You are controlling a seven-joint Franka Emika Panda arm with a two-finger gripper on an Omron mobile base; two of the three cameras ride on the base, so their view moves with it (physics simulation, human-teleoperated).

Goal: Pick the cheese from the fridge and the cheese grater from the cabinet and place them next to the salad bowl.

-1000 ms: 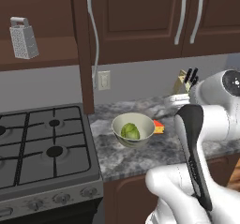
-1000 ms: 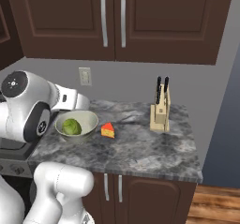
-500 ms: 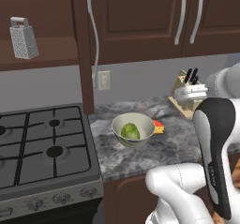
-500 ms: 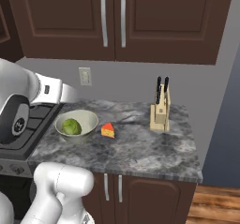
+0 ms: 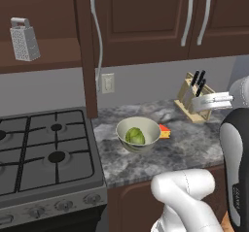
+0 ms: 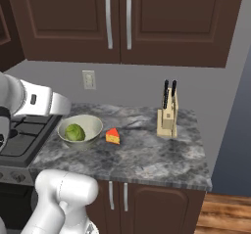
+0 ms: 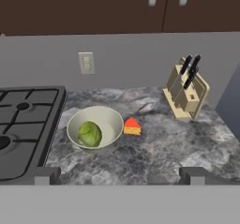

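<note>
Cheese (image 7: pixel 132 126) sits beside salad bowl (image 7: pixel 93 128). Gripper (image 7: pixel 120 175) wide, holding nothing. Next, judged: reach cheese grater (image 5: pixel 24 39) on open cabinet (image 5: pixel 83 51) shelf; approach level, grasp below handle.

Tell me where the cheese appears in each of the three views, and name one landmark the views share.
Left base view: the cheese lies right of centre on the counter, just right of the bowl.
Right base view: cheese left of centre, just right of the bowl.
Hand view: cheese near the centre, just right of the bowl.
Shared landmark: the knife block stands further right, near the wall.
</note>
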